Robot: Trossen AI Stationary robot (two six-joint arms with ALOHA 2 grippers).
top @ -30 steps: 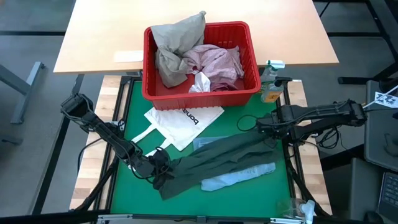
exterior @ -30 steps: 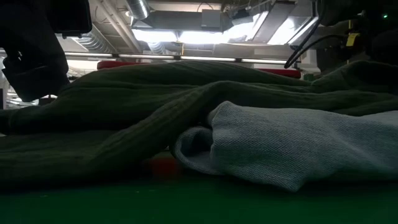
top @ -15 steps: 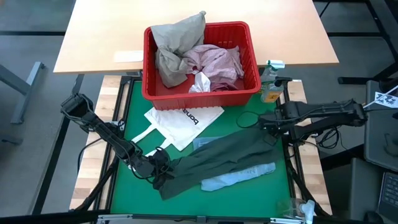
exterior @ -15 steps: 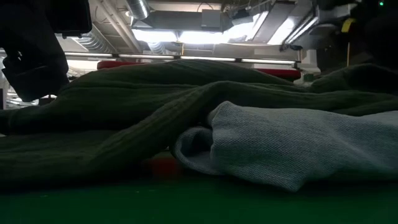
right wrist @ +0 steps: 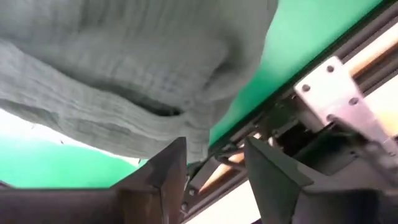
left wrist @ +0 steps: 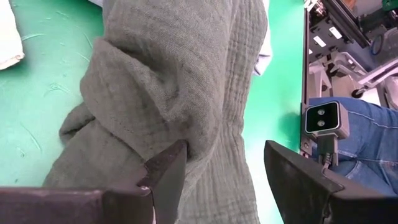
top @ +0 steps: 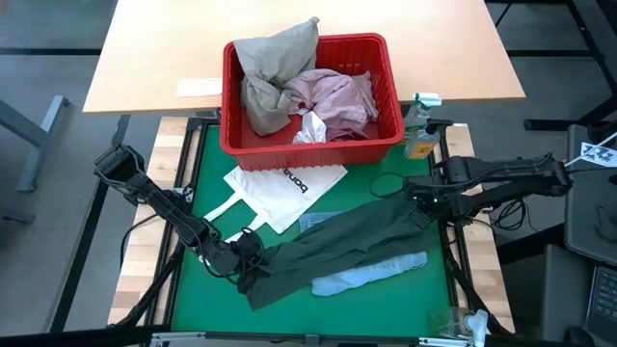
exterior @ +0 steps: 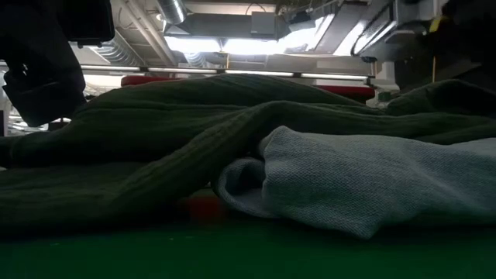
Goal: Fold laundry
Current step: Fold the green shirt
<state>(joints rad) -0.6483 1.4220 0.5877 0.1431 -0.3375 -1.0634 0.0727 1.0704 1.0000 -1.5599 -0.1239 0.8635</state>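
2 dark arms reach over the green mat point(top: 193, 289) of the bench, one from each side. The left hand point(top: 249, 260) sits low at the near-left end of the dark grey-green garment point(top: 337, 246); its fingers point(left wrist: 168, 171) stand wide apart, with a bunched fold of that cloth lying between them and against the inner face of one (the wrist view does not show them pinching it). The right hand point(top: 416, 198) is at the garment's far-right corner, by the mat's right edge; its fingers point(right wrist: 163, 165) are parted with nothing between them, and the cloth hangs just beyond their tips.

The grey-green garment lies stretched diagonally across the mat, creased along its length. The light blue garment point(top: 371, 273) lies on the mat against its near edge, partly tucked under it; from the low view the blue cloth point(exterior: 372, 186) sits in front of the darker folds.

Behind them, the red basket point(top: 308, 145) holds the beige-khaki garment point(top: 270, 67), the mottled pink garment point(top: 337, 96) and 1 small white piece point(top: 310, 128). A white tote bag point(top: 280, 191) lies flat between basket and garment.
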